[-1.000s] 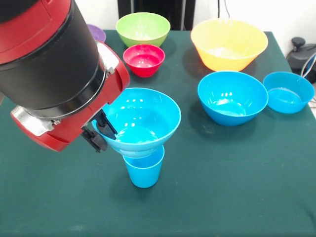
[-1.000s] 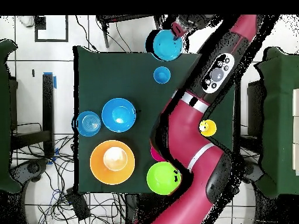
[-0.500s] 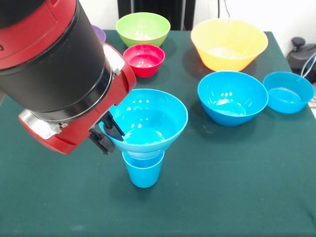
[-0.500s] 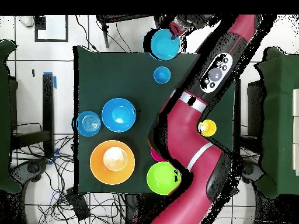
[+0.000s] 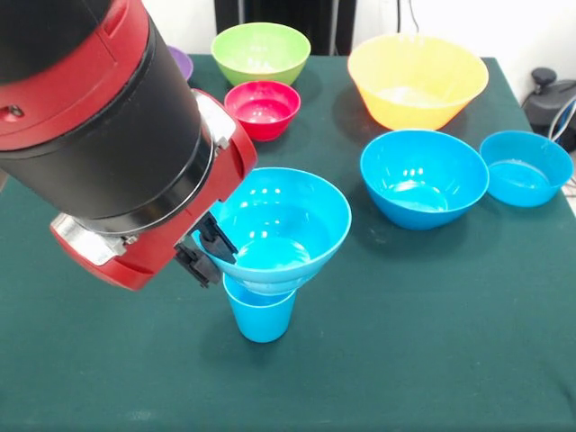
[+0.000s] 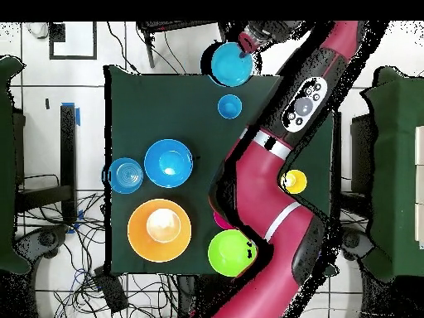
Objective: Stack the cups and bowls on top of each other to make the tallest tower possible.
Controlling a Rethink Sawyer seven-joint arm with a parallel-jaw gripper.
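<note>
Shifted rightward, the gripper [image 5: 214, 252] pinches the blue bowl's [image 5: 281, 229] rim, bowl in front of the blue cup [image 5: 260, 315].

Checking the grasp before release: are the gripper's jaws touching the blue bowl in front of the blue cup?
Touching. In the front view the gripper has its jaws pinched over the rim of the blue bowl, in front of the blue cup.

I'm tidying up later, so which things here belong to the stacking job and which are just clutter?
Job: blue cup, held blue bowl, gripper, loose bowls, e.g. yellow-orange bowl, yellow cup.
Clutter: floor cables, black device.
</note>
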